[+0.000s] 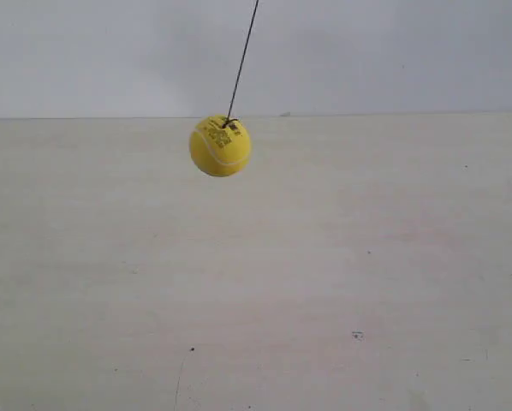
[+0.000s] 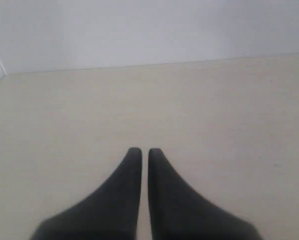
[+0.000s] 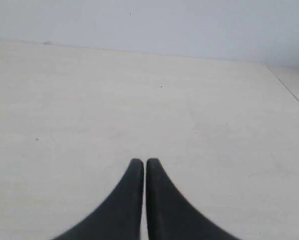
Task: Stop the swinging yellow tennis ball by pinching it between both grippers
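The yellow tennis ball (image 1: pixel 220 145) hangs in the air on a thin black string (image 1: pixel 243 58) that slants up to the right, over the pale table (image 1: pixel 324 282). It shows only in the exterior view. No arm or gripper appears in that view. My left gripper (image 2: pixel 144 151) is shut, its two black tapered jaws nearly touching, with nothing between them and only bare table ahead. My right gripper (image 3: pixel 145 162) is shut too, jaws together and empty. Neither wrist view shows the ball.
A pale wall (image 1: pixel 367 51) rises behind the table's far edge. A few small dark specks (image 1: pixel 357 335) mark the tabletop. A table edge (image 3: pixel 289 90) runs at one side of the right wrist view.
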